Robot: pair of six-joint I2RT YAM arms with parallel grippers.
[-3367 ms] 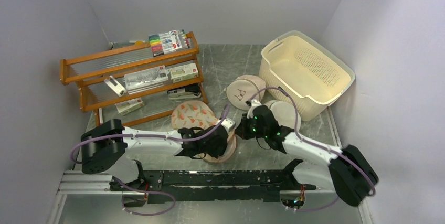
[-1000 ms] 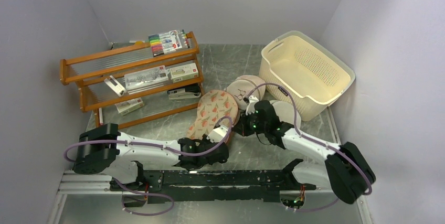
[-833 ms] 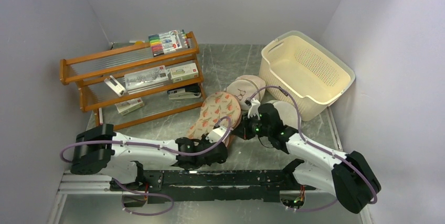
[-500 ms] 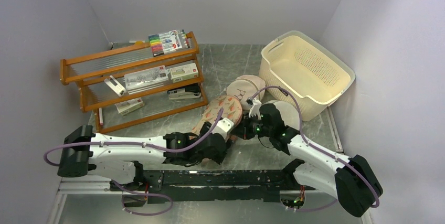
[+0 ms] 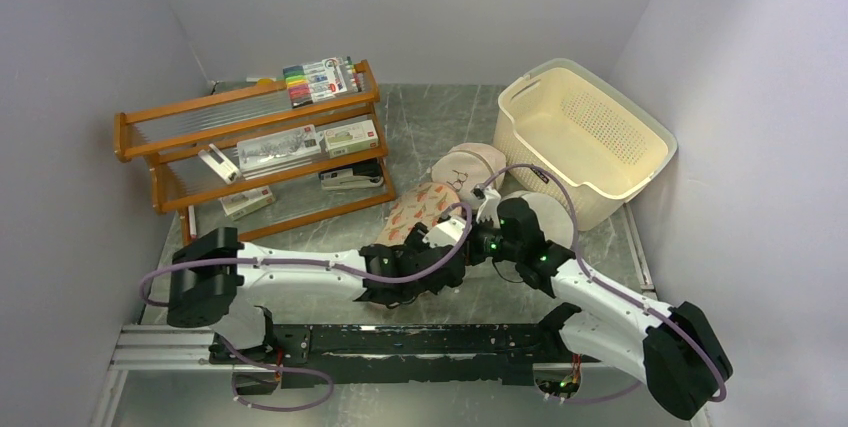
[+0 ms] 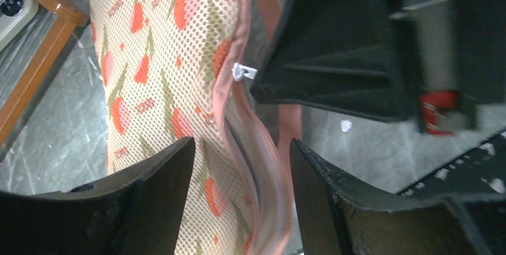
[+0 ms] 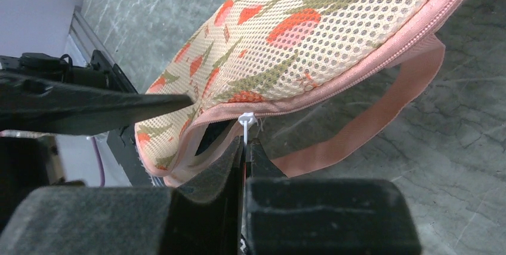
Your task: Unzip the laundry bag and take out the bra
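Observation:
The laundry bag (image 5: 415, 212), a cream mesh case with red-orange flowers and pink zip edging, is tilted up off the table at mid-front. My left gripper (image 5: 432, 259) is closing around its near end; in the left wrist view the pink edge (image 6: 256, 165) sits between the fingers (image 6: 161, 189). My right gripper (image 7: 244, 144) is shut on the white zip pull (image 7: 246, 120), which also shows in the left wrist view (image 6: 243, 71). The zip stands partly open, and a dark gap (image 7: 209, 138) shows inside. The bra is otherwise hidden. A pink strap (image 7: 370, 117) hangs below the bag.
A cream plastic basket (image 5: 585, 137) stands at the back right. A round pale dome bag with a black bra drawing (image 5: 462, 172) and another round bag (image 5: 548, 215) lie behind my right gripper. A wooden rack (image 5: 250, 142) with stationery fills the left.
My left gripper rose at the bag's near end, close to the right gripper. The bag turned more edge-on. The right gripper stayed on the zip pull, and the zip opened a little.

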